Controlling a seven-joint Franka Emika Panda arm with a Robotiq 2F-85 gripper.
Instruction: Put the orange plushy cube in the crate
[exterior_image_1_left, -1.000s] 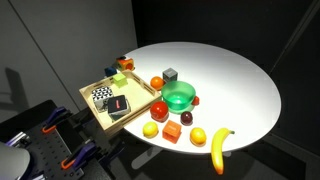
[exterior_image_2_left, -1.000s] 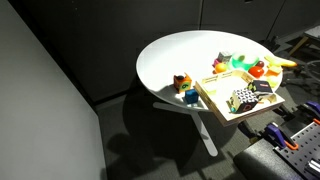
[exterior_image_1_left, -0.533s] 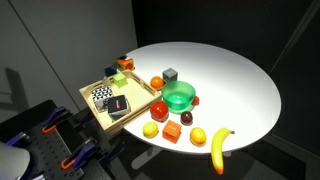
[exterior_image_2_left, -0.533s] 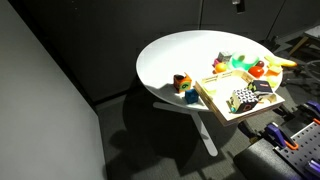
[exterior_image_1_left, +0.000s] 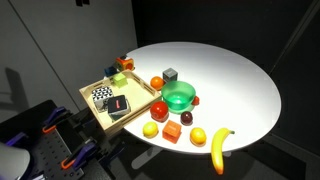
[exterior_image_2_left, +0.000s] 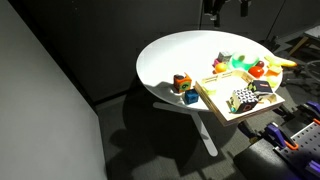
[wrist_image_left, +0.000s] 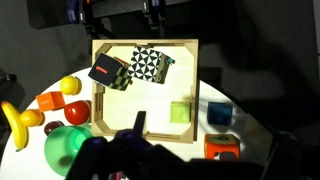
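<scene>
At the top edge of an exterior view, the end effector now shows, absent a second ago; whether it is apart or together I cannot tell. The plush cube sits on the worktop just outside the crate, ungrasped. I judge the approach has only begun.

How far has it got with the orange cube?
Nothing is done: the orange plushy cube lies on the table outside the crate, by a blue cube. The gripper hangs high above, not at it. Grabbing, carrying and dropping remain.

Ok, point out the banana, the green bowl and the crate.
banana (exterior_image_1_left: 220, 150): in an exterior view, its middle.
green bowl (exterior_image_1_left: 180, 104): in an exterior view, near wall.
crate (wrist_image_left: 140, 100): wrist view, bare floor.
</scene>
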